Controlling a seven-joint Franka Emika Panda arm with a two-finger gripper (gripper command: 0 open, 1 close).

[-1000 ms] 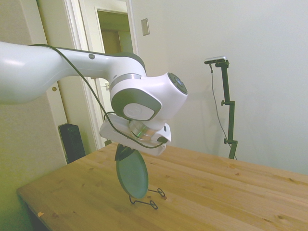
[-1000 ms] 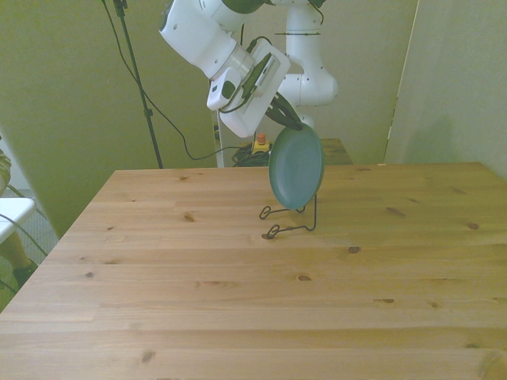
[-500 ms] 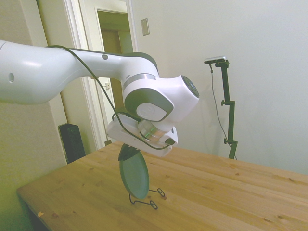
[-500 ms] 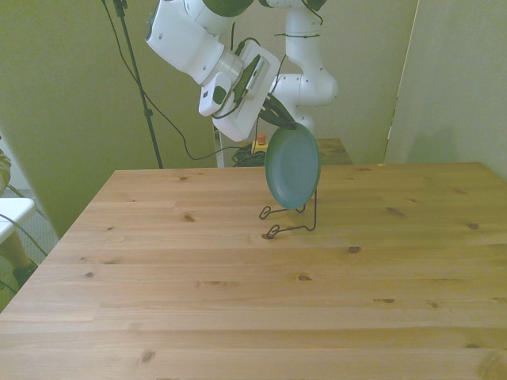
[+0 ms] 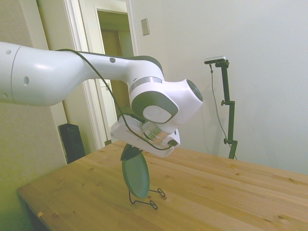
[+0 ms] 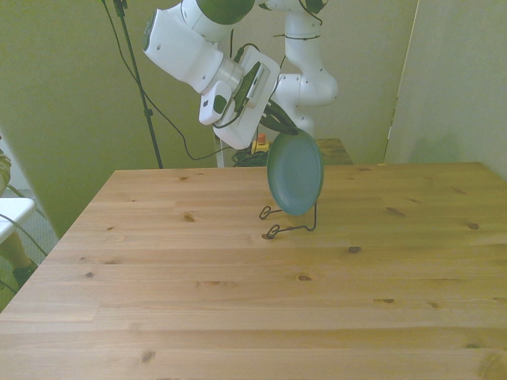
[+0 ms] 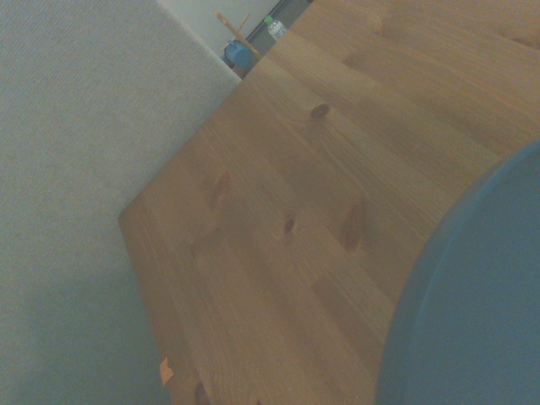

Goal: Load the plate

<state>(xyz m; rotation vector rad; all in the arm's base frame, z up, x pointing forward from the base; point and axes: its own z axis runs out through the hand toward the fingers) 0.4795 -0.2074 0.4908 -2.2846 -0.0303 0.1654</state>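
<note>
- Above the middle of the wooden table [image 6: 238, 301], the gripper [image 6: 277, 125] is pinching the plate [image 6: 295, 174] by its top rim, holding it on edge.
- Below it, the plate's bottom edge is hanging right at the black wire rack [image 6: 287, 222], though whether it is already touching the wire is hard to tell (the plate is hiding the rack's back part in the front view).
- From the side view, the plate [image 5: 135, 174] is leaning slightly, with the rack's [image 5: 147, 198] feet showing beneath it.
- For a clean finish, the arm should be lowering slowly, keeping the plate's edge in line with the rack's slot.
- Letting go should be waiting until the wire is bearing the plate, or it may tip and roll.
- Close up, the wrist view is showing only a teal curve of the plate [image 7: 472, 312] over the table.
</note>
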